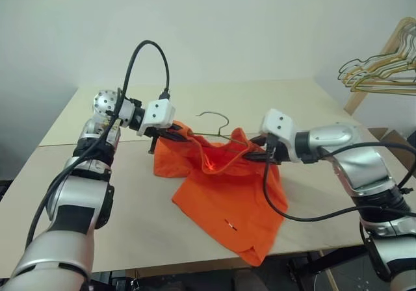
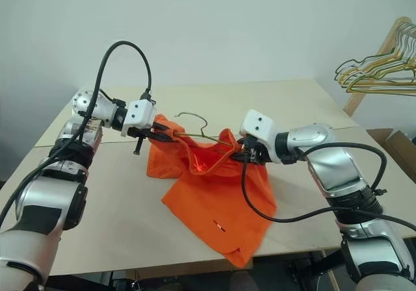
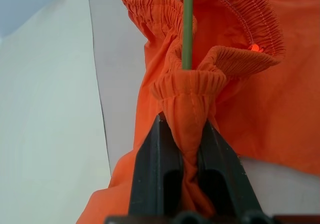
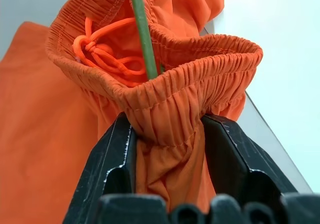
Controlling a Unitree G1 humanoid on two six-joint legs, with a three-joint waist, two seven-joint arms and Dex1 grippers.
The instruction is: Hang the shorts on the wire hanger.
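Observation:
The bright orange shorts [image 1: 227,193] hang between both grippers above the table, their legs draping down onto it. My left gripper [image 1: 172,134] is shut on a twisted bunch of the elastic waistband [image 3: 190,84]. On the opposite side, my right gripper [image 1: 263,149] has a thick fold of waistband [image 4: 170,109] pressed between its fingers, which stand wider apart. The wire hanger [image 1: 218,117] is thin and greenish. Its hook rises behind the shorts, and its wire [image 3: 187,29] runs inside the waistband opening, past the knotted drawstring [image 4: 100,54].
The light wooden table [image 1: 130,226] has bare surface to the left and behind the shorts. A bunch of yellowish and green hangers [image 1: 383,70] hangs on a wooden stand at the far right. Black cables loop off both wrists.

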